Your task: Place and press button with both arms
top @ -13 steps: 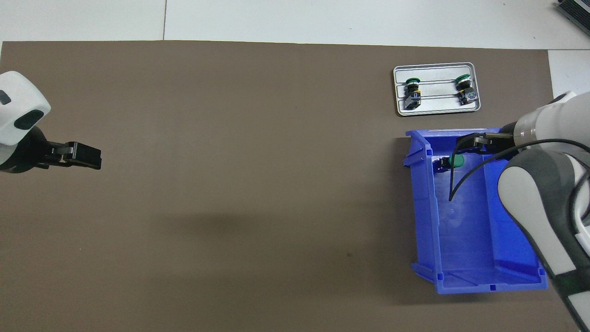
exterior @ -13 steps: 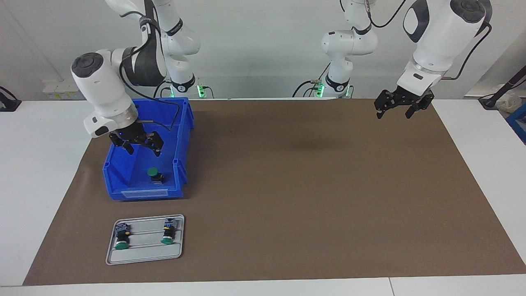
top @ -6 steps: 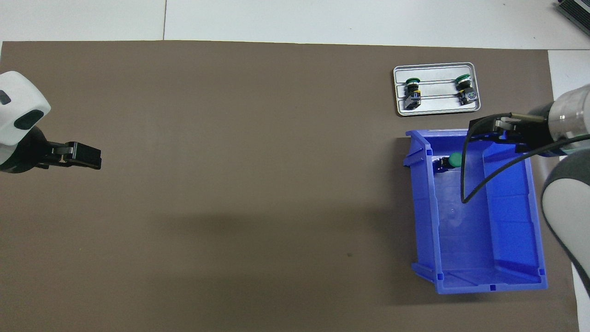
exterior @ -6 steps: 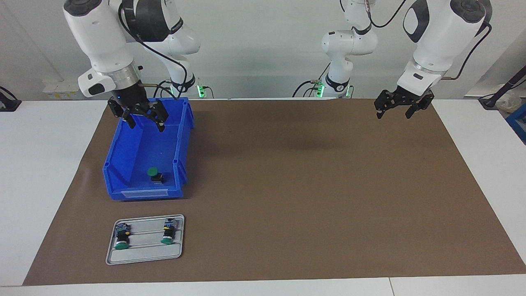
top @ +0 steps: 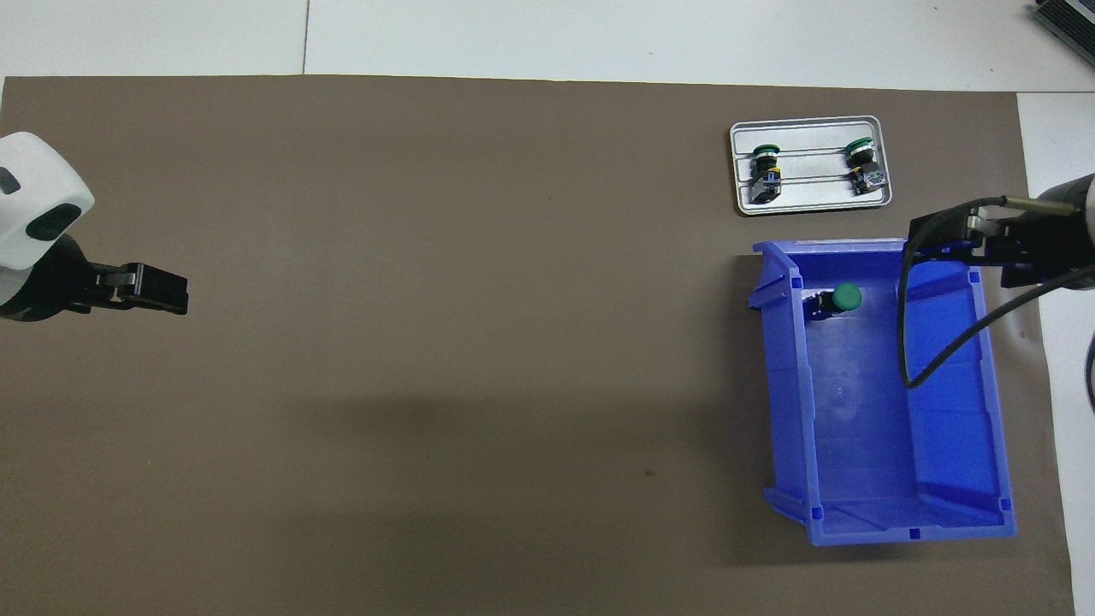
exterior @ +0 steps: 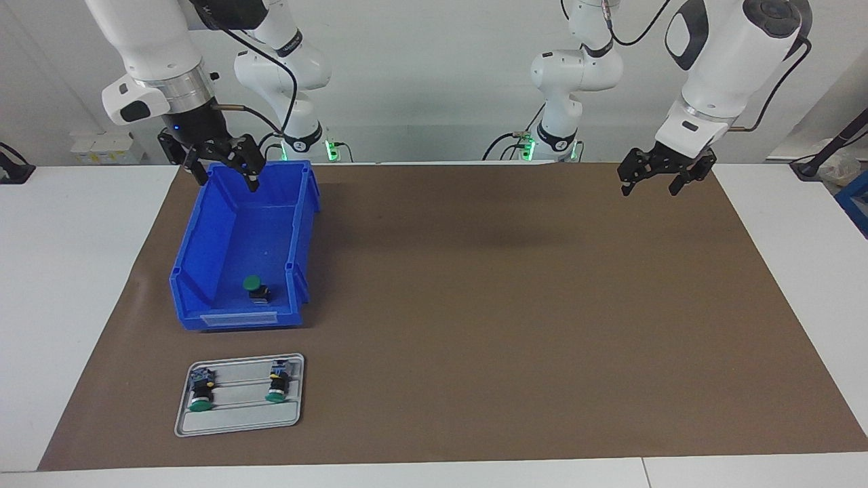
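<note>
A white surface point(exterior: 68, 285) carries a wide brown mat point(exterior: 515, 312), with a pale wall behind the arm bases. Toward the right arm's end sits a blue bin point(exterior: 203, 257); the button point(exterior: 255, 287) lies inside it, green cap up, near the wall farthest from the robots. Farther out, a grey tray point(exterior: 237, 423) holds two more buttons. The right end effector point(exterior: 222, 177) hangs released and empty above the bin's far end. The left end effector point(exterior: 649, 183) waits, released, over bare mat.
</note>
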Controlling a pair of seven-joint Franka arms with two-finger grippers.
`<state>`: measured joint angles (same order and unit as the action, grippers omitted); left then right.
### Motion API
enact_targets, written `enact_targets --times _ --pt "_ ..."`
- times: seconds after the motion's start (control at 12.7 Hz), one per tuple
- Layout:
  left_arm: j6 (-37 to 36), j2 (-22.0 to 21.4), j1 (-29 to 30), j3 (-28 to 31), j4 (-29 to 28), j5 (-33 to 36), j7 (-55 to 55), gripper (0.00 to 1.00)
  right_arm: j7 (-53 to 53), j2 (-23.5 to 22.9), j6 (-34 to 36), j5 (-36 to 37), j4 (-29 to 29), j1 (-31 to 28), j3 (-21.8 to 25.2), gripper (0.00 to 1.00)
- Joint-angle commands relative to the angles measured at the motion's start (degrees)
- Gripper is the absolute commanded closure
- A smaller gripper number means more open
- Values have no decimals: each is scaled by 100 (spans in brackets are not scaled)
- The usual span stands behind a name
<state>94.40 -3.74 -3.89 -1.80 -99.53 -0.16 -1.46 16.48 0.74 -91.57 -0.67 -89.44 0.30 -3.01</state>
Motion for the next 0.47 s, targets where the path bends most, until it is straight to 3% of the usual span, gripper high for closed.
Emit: enact_targets --times 0.0,0.39 --pt "-26 -162 73 -48 -155 78 67 0 -187 -13 96 93 -12 -47 -24 0" --pt "-26 -154 73 -48 -155 69 59 0 -567 58 104 93 -144 -65 -7 0"
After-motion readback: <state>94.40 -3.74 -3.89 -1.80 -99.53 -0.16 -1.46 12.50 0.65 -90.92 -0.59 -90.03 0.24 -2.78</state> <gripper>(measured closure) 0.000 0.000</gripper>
